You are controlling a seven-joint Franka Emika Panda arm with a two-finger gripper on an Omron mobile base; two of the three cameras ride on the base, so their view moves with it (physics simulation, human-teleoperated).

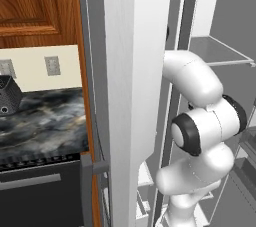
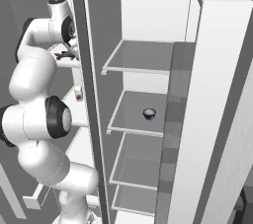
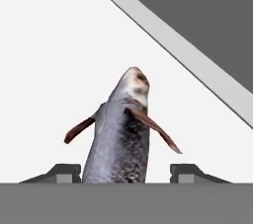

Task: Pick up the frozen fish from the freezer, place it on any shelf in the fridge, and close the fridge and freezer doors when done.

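The frozen fish (image 3: 121, 139) is grey with a pale head and reddish-brown fins. It lies on a white freezer shelf (image 3: 44, 70), head pointing away from the hand. My gripper (image 3: 126, 173) straddles its tail end. The left fingertip (image 3: 64, 172) is almost against the body, while a small gap remains at the right fingertip (image 3: 190, 172). In the right base view the fish (image 2: 63, 56) lies on an upper shelf of the freezer compartment (image 2: 74, 63), with the gripper (image 2: 69, 53) reaching in over it. The grip is not closed on the fish.
Both doors stand open: the freezer door (image 1: 120, 96) edge-on at the left, the fridge door (image 2: 212, 99) at the right. Several glass fridge shelves (image 2: 143, 57) are bare; one carries a small dark bowl (image 2: 149, 114). A small carton (image 2: 78, 93) stands lower in the freezer.
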